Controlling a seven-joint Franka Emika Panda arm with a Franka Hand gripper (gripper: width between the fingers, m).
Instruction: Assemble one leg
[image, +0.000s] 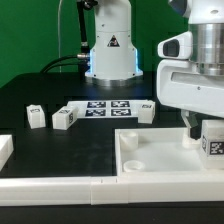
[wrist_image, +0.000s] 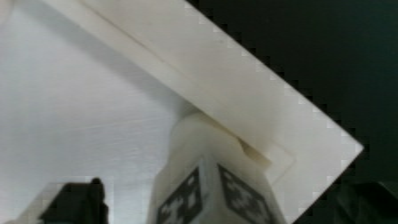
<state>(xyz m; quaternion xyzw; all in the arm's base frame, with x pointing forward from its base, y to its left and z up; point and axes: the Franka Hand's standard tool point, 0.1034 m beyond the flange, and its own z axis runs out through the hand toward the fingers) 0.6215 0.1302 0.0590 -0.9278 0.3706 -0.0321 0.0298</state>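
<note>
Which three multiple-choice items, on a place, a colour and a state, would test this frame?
1. Where is the leg under the tool? A on the marker board; B at a corner of the white panel; C on the arm's base.
2. What colour is the tabletop? A black; B green; C white.
3. How are the tool's jaws? A shut, empty; B carrying the leg in mid-air; C open around the leg.
Key: B, the wrist view shows the panel corner beneath it; A, dark around the parts; C, a gap separates finger from leg.
</note>
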